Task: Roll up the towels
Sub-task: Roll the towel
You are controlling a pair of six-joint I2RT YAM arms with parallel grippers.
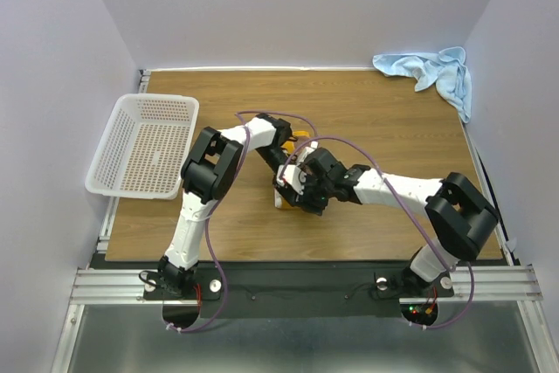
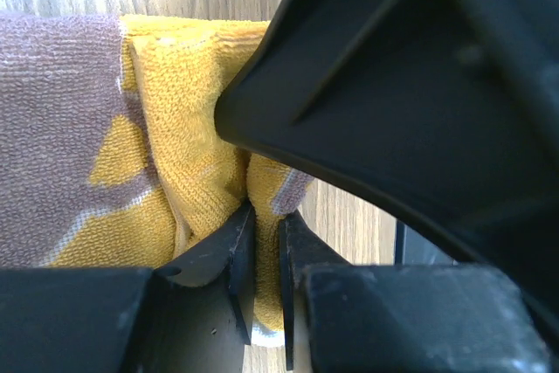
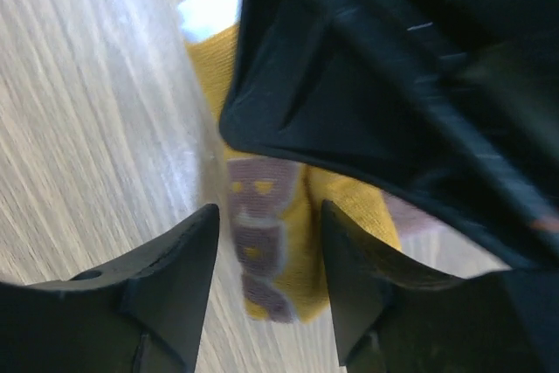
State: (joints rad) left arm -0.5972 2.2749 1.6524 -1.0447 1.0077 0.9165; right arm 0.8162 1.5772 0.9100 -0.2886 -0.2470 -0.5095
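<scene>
The mustard-yellow towel [image 2: 175,85] with its brown pattern lies bunched at the table's middle, mostly hidden under both grippers in the top view, where only a yellow edge [image 1: 302,136] shows. My left gripper [image 2: 266,246] is shut on a fold of this towel. My right gripper [image 3: 269,209] hovers close by over the towel's patterned corner [image 3: 262,242]; its jaws stand apart on either side of the cloth without touching it. The two grippers [image 1: 290,163] [image 1: 301,188] sit almost against each other. The light blue towel [image 1: 432,72] lies crumpled at the far right corner.
A white perforated basket [image 1: 144,144] sits at the left edge, partly overhanging the wooden table [image 1: 393,137]. Grey walls close in the back and sides. A metal rail [image 1: 288,284] with the arm bases runs along the near edge.
</scene>
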